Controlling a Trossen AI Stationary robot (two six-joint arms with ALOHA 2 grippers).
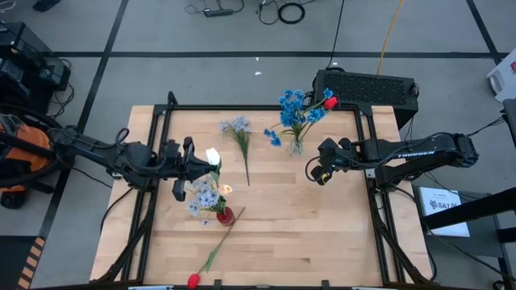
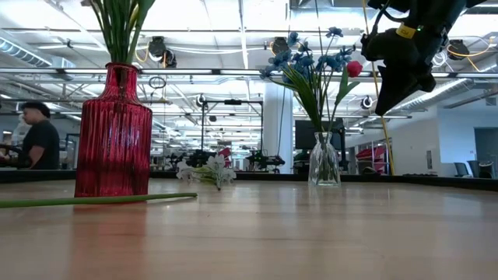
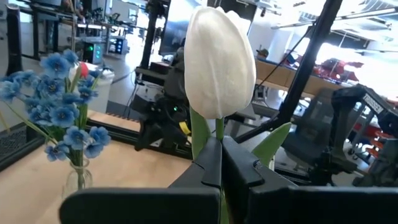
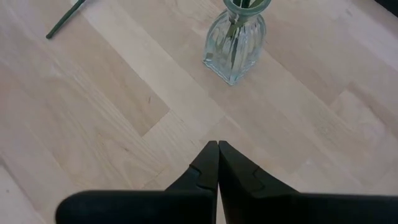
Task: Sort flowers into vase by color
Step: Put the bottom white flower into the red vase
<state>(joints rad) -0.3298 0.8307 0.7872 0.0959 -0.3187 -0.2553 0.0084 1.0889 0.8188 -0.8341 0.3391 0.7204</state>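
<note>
On the wood surface (image 1: 322,217), near edge: a red tulip (image 1: 193,279) lies flat w/ its stem next to the red vase (image 1: 225,215). Left tool (image 1: 196,164) is shut tight on a white tulip (image 3: 219,59) stem above that vase; right tool (image 1: 318,172) is closed, holding nothing, beside the glass vase (image 1: 296,146) of bright blue flowers (image 1: 295,109). Pale blue flowers (image 1: 237,126) lie farther back; behind is a big room w/ a person (image 2: 37,137).

Lighting: bright, even, from overhead ceiling strips (image 2: 233,35). Glare: blown-out windows behind white tulip (image 3: 219,62). Shadows: soft, faint on table (image 4: 124,124). Focus: near tabletop blurred at table height.
</note>
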